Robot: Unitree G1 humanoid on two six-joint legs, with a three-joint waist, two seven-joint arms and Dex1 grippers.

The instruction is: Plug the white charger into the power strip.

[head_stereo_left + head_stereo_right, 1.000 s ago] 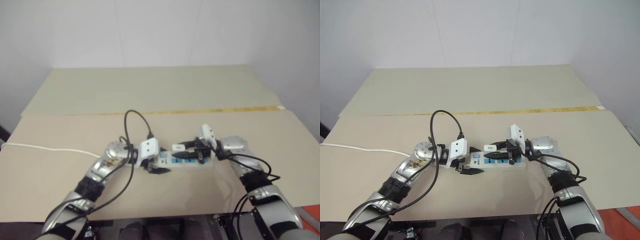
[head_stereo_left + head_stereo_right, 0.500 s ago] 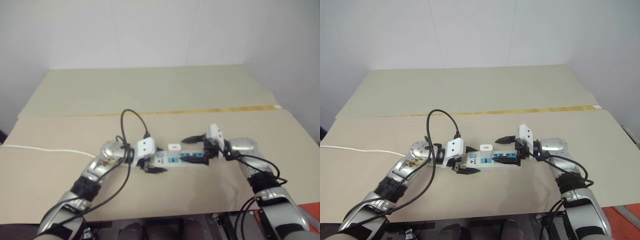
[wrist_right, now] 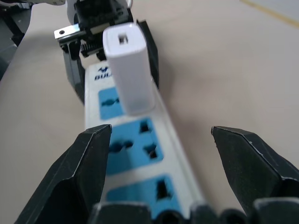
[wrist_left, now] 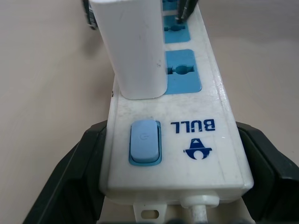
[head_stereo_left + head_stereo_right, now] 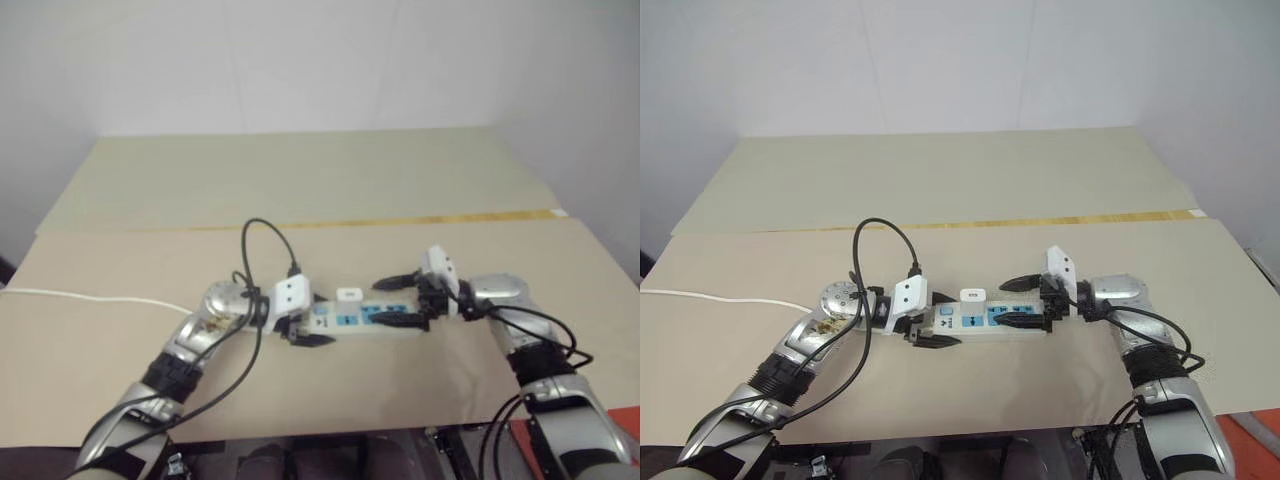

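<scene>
In the left eye view, we see the power strip (image 5: 355, 320) lying flat on the table (image 5: 300, 180), its long axis running from one arm to the other. The white charger (image 5: 349, 295) stands upright in the strip's socket nearest the switch end. The left gripper (image 5: 305, 333) sits at that end, the nearer of the two to the charger; the right gripper (image 5: 398, 302) is at the strip's far end, fingers spread and holding nothing.

In the right eye view, a thin white cord (image 5: 730, 296) trails off from the strip's switch end.

In the left wrist view, black fingers (image 4: 77, 175) clamp both sides of the strip's switch end. The charger's prongs are hidden, so we judge it seated but cannot confirm.

In the right wrist view, the open fingers (image 3: 88, 158) straddle the strip, apart from the charger.
</scene>
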